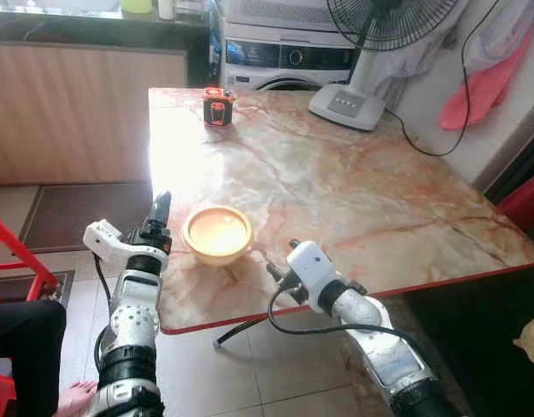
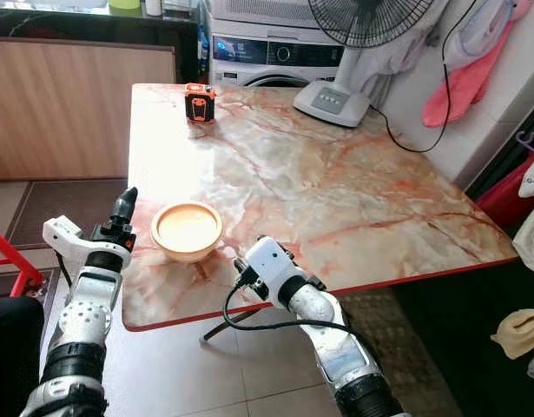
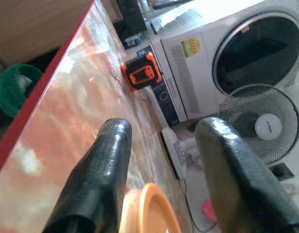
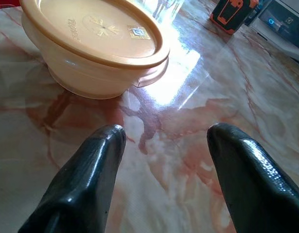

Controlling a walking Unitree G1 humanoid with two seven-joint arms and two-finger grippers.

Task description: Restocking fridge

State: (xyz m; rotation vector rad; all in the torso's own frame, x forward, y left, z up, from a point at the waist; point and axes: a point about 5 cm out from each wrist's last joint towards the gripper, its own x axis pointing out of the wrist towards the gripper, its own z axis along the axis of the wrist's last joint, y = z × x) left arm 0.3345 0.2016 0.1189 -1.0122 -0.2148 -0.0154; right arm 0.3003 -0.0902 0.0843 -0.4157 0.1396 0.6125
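A lidded yellow bowl (image 1: pixel 217 234) sat on the marble table (image 1: pixel 353 191), near its front edge in the lower middle of the left eye view. My left gripper (image 1: pixel 160 211) stood just left of the bowl at the table's left edge, its fingers pointing up and away from me; in the left wrist view those two black fingers (image 3: pixel 103 170) were spread apart with nothing between them, and the bowl's orange rim (image 3: pixel 154 208) showed low between them. My right gripper (image 4: pixel 164 160) lay low over the tabletop just right of the bowl, near the front edge. In the right wrist view its jaws were spread wide and empty, the bowl (image 4: pixel 91 43) lying just ahead of them and not touched by either finger.

Toward the upper left of the left eye view, an orange and black device (image 1: pixel 218 106) stood on the far side of the table. The white base of a standing fan (image 1: pixel 346 104) rested on the table's far right part. Behind the table was a white washing machine (image 1: pixel 284 52). At the lower left edge, a person's dark-clad leg (image 1: pixel 23 347) and bare foot (image 1: pixel 75 398) showed beside a red chair (image 1: pixel 15 261).
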